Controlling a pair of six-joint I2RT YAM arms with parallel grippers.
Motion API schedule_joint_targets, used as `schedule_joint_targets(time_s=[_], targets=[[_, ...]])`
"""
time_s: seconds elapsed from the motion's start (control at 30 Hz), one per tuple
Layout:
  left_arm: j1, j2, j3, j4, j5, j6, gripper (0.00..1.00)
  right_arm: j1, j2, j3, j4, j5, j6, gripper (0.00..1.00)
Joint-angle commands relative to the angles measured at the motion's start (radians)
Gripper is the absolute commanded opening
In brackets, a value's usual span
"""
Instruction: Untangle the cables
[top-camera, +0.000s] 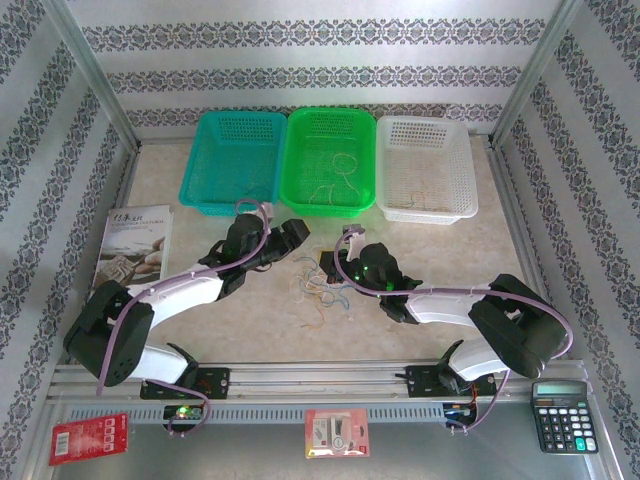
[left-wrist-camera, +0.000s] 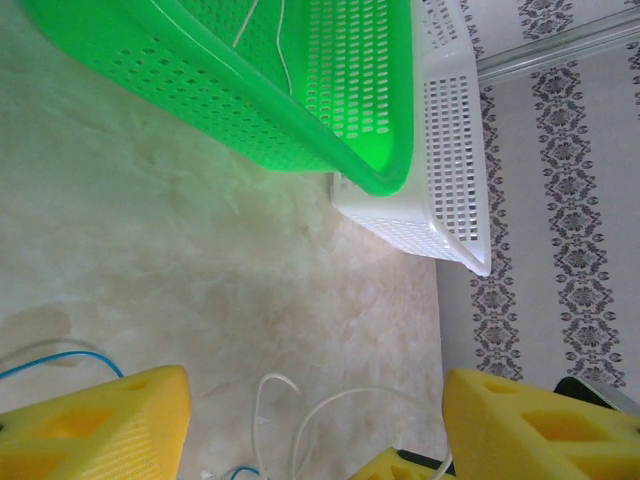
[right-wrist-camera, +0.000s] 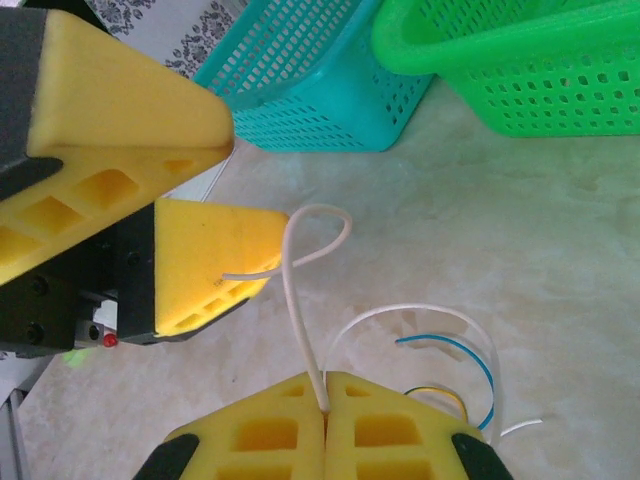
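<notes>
A loose tangle of thin cables (top-camera: 322, 295), whitish, blue and yellowish, lies on the table between the two arms. My right gripper (right-wrist-camera: 325, 405) is shut on a white cable (right-wrist-camera: 300, 300) that rises from its closed pads and curls into a small loop. That loop's free end lies against one yellow finger (right-wrist-camera: 200, 262) of my left gripper (top-camera: 296, 232). In the left wrist view the left gripper (left-wrist-camera: 316, 400) stands open, jaws well apart, with white cable loops (left-wrist-camera: 257, 404) on the table between them. A blue cable (right-wrist-camera: 471, 353) curves beside the right gripper. More thin cables (top-camera: 335, 175) lie in the green basket (top-camera: 300, 150).
Three baskets line the back: teal (top-camera: 200, 150), green, and white (top-camera: 465, 170). A book (top-camera: 135, 245) lies at the left. A calculator (top-camera: 563, 415) sits at the near right, beside the rail. Patterned walls close in the sides and back.
</notes>
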Motion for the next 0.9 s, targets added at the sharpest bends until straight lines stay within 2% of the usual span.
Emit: schedule_joint_targets(time_s=[0.0,0.13,0.27,0.33,0.47,0.5,0.67,0.77,0.87], targets=[[-0.024,0.019,-0.020,0.091,-0.019,-0.034,0.65,-0.011,-0.012,0.027,0.033,-0.018,0.013,0.00],[-0.031,0.038,-0.019,0.118,-0.017,-0.043,0.58,-0.011,-0.004,0.031,0.041,-0.023,0.017,0.00],[-0.034,0.049,-0.014,0.139,-0.012,-0.049,0.42,-0.011,0.003,0.034,0.045,-0.026,0.020,0.00],[-0.035,0.050,-0.010,0.148,-0.010,-0.053,0.32,-0.012,0.007,0.034,0.048,-0.029,0.022,0.00],[-0.037,0.040,-0.001,0.167,0.000,-0.061,0.04,-0.011,0.017,0.031,0.056,-0.032,0.026,0.00],[-0.037,0.033,0.006,0.167,0.000,-0.065,0.00,-0.010,0.019,0.030,0.059,-0.032,0.026,0.00],[-0.037,-0.028,0.072,0.114,0.015,-0.050,0.00,-0.011,0.029,0.021,0.064,-0.028,0.030,0.02],[-0.037,-0.061,0.130,0.071,0.031,-0.045,0.00,-0.009,0.050,0.019,0.071,-0.023,0.030,0.20],[-0.037,-0.085,0.185,0.045,0.053,-0.052,0.00,-0.007,0.082,0.019,0.087,-0.012,0.033,0.29]])
